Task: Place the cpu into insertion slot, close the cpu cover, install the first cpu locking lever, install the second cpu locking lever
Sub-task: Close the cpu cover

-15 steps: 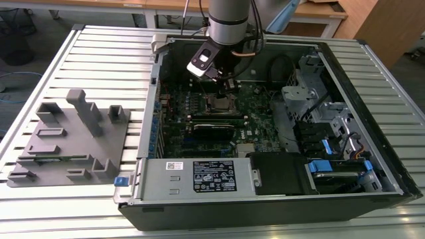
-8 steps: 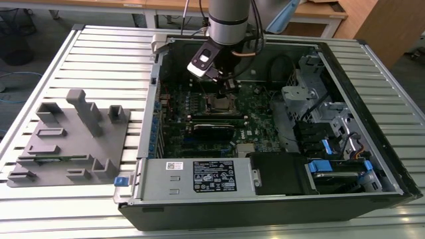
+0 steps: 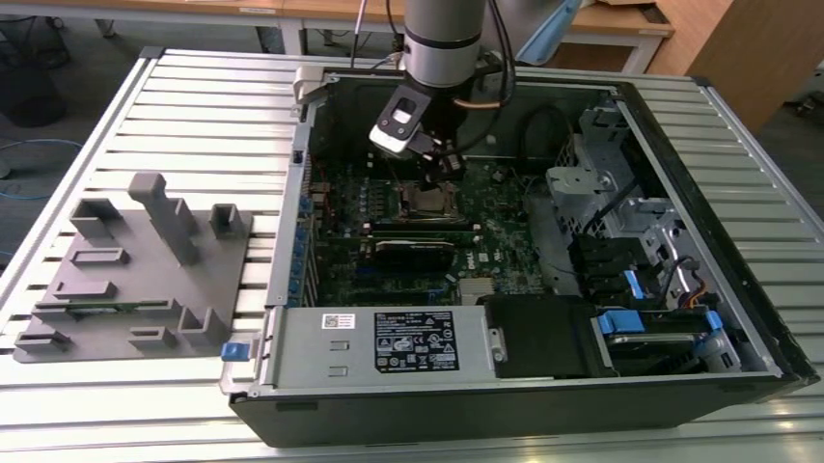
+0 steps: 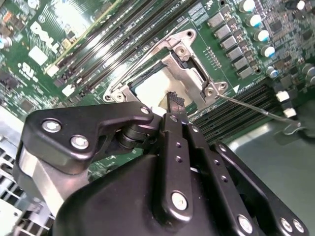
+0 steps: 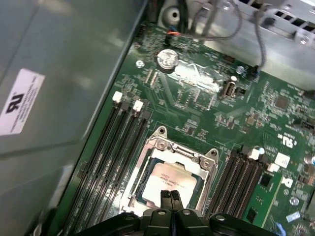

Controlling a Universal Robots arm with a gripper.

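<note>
- Exterior view: we see the arm (image 3: 445,39) reaching down into an open case (image 3: 721,318) that lies on a slatted table (image 3: 103,116). Its gripper (image 3: 435,172) hangs just above the cpu (image 3: 425,200).
- On the exterior view's left, right beside the case, a grey fixture tray (image 3: 129,289) rests on the table. A power supply (image 3: 386,342) sits along the near edge of the case.
- First wrist view: we find the cpu (image 5: 170,179) seated in the slot (image 5: 141,183) on the green board (image 5: 206,98), its pale top facing up.
- The cover (image 5: 182,150) appears to lie down around the cpu — the chip shows through its square window.
- The gripper (image 5: 171,195) is clenched, its two fingertips pressed side by side and holding nothing. They sit right over the cpu's top; we cannot tell whether they touch it.
- Long black memory slots (image 5: 118,147) run along both sides of the socket.
- Second wrist view: we see the closed tips (image 4: 173,101) at the edge of the cover's window — and a thin wire lever (image 4: 246,104) running away from one corner of the socket, free of the gripper.
</note>
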